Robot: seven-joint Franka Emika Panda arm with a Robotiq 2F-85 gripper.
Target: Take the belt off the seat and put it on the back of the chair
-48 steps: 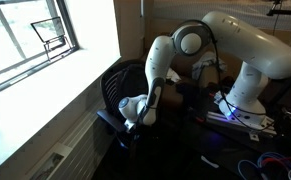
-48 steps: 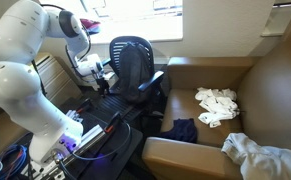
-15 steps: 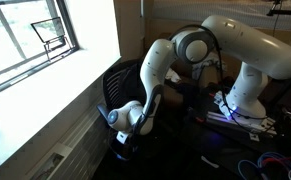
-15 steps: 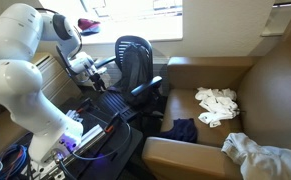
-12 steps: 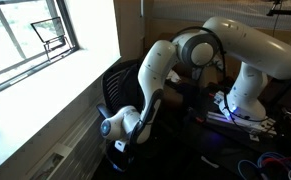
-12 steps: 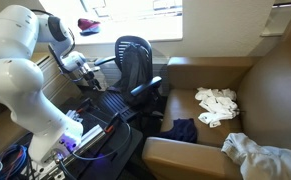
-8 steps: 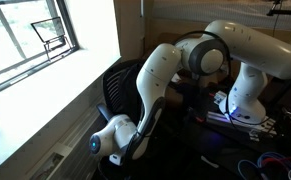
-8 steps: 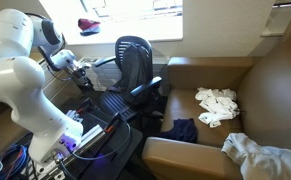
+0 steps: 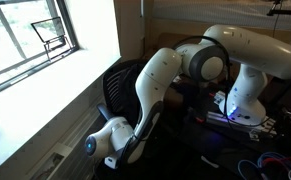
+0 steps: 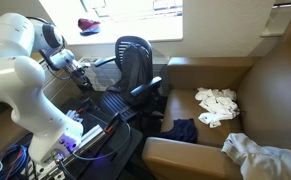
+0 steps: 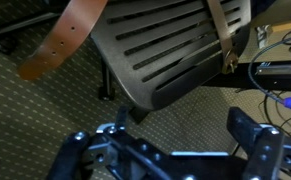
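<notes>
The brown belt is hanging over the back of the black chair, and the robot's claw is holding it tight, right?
Not quite. The belt lies over the seat of the chair, and the gripper is not holding it. Its jaws stand wide open and empty, away from the belt. The wrist view shows this.

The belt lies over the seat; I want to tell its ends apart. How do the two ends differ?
The holed end looks wide, with punched holes and a rounded tip; the buckle end looks narrower and finishes in what seems a buckle. The holed end slants past the edge of the chair's seat; the buckle end lies against its slats. Both are brown and lie over that seat.
</notes>
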